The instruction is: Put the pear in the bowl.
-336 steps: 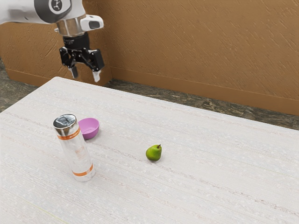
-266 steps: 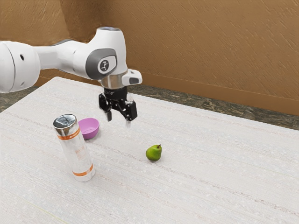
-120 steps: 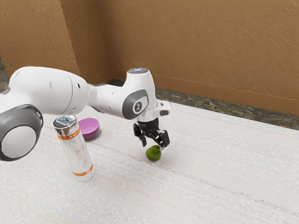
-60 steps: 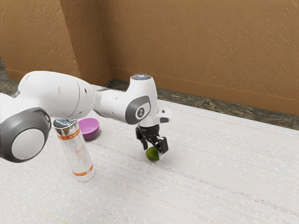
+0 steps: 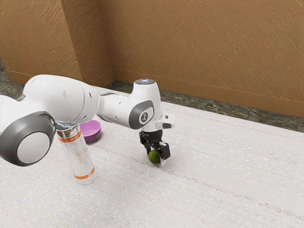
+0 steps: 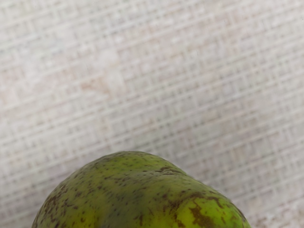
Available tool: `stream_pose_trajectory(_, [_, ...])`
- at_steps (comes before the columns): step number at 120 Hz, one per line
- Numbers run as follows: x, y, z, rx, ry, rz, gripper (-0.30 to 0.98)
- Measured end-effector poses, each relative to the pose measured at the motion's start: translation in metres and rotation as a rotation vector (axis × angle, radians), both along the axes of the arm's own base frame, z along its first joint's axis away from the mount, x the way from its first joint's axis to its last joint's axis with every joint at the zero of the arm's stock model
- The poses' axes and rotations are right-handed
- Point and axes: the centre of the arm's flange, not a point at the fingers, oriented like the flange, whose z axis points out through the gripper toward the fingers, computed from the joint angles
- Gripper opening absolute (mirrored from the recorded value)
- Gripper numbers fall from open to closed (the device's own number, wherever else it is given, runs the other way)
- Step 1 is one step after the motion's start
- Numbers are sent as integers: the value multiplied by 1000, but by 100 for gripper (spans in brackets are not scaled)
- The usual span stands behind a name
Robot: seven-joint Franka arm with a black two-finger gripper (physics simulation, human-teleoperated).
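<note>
The green pear is down at the pale tabletop, outside the bowl, with the black tool directly over it and reaching down around it. Whether the tool is spread or pinching the pear I cannot tell. The pear's upper part is hidden behind the tool in the exterior view. The hand points downward at the end of a bent wrist; the white arm comes in from the exterior view's left, its forearm sloping gently down toward the exterior view's right before the wrist drops to the pear. The pink-purple bowl sits well apart from the pear, toward the exterior view's left, its hollow facing up. Nearer the camera than the bowl stands a bottle with orange bands and a metallic lid, upright on the tabletop; the bottle overlaps the bowl's edge, and the arm covers part of the lid. Beyond the tabletop are a dark, streaked floor and a brown textured wall. The wrist view adds the pear's skin close up, dark specks over green with brown blotches on a brighter yellow-green part, and the tabletop's woven-looking grain beside it. The exterior view adds the bowl, the bottle and the arm's bend.
</note>
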Motion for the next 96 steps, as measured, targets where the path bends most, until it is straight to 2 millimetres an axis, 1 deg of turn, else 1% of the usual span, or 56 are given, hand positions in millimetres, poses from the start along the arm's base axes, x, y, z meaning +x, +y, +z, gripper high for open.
stream_pose_trajectory(17, [2, -1, -1, -2, -3, -12, 51])
stream_pose_trajectory(35, [2, 0, 0, -2, -5, -19, 41])
stream_pose_trajectory(56, [4, 4, 7, -2, -11, -20, 36])
stream_pose_trajectory(64, [5, 11, 16, -3, -16, -12, 35])
stream_pose_trajectory(72, [9, 29, 35, -2, -29, 11, 34])
stream_pose_trajectory(83, [19, 69, 69, 1, -55, 62, 33])
stream_pose_trajectory(96, [24, 110, 94, 25, -58, 116, 33])
